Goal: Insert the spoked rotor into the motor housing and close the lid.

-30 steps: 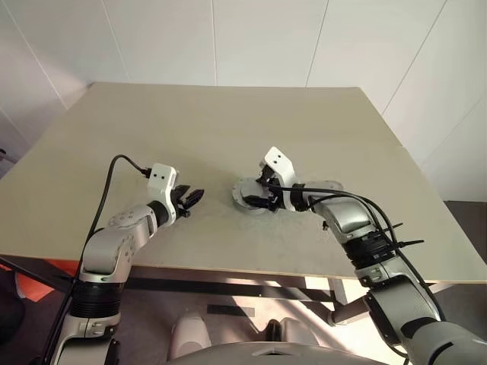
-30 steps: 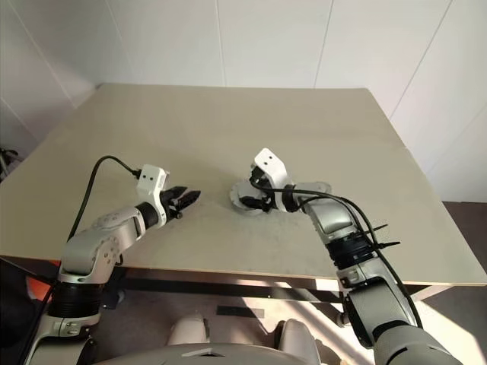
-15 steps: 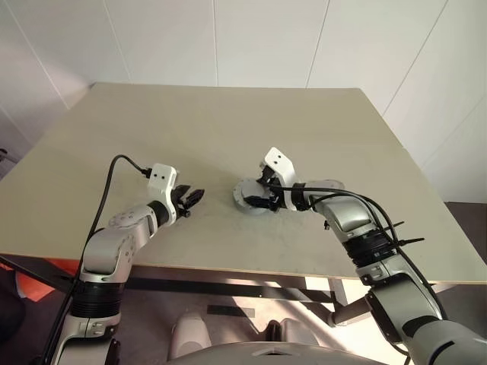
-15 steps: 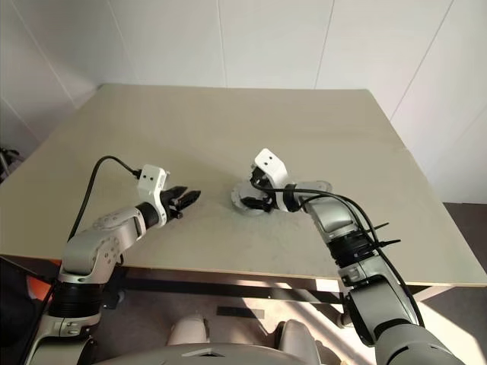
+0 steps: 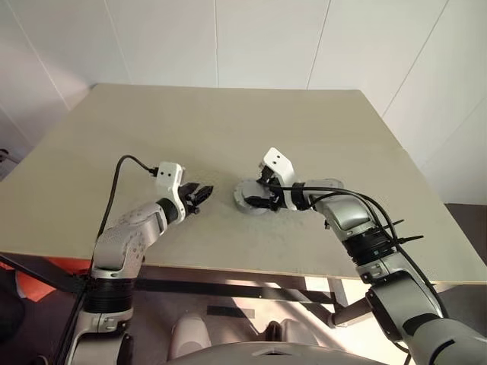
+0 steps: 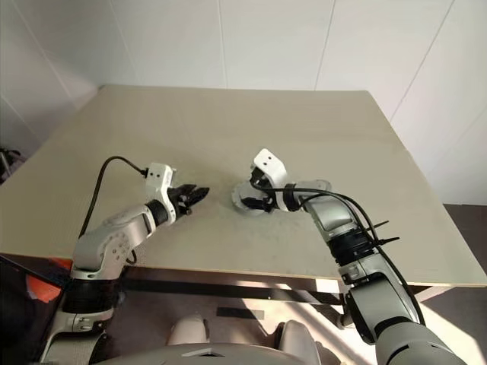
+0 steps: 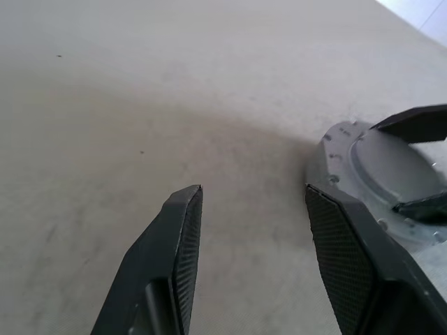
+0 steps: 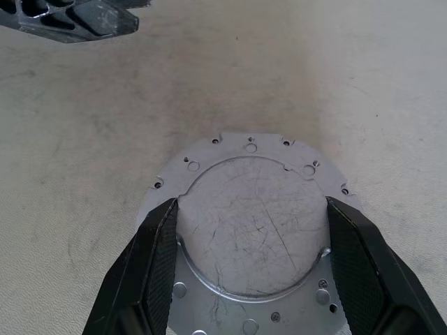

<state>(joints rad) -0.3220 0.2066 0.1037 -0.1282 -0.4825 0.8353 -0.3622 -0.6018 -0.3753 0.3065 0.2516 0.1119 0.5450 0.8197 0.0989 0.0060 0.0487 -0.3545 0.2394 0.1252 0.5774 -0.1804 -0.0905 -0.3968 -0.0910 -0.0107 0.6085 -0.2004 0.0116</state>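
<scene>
1. I see one motor housing, a round silver puck lying flat on the surface, just right of centre in the head views.
2. My right hand straddles it, fingers on either side of the raised round face and pressing its edges: clamped on the housing.
3. The right wrist view shows that face scratched and plain, with small holes around the flange; the head views hide this behind the hand.
4. My left hand sits beside the housing at lower centre-left, fingers apart, empty.
5. A black cable loops off the left arm.
</scene>
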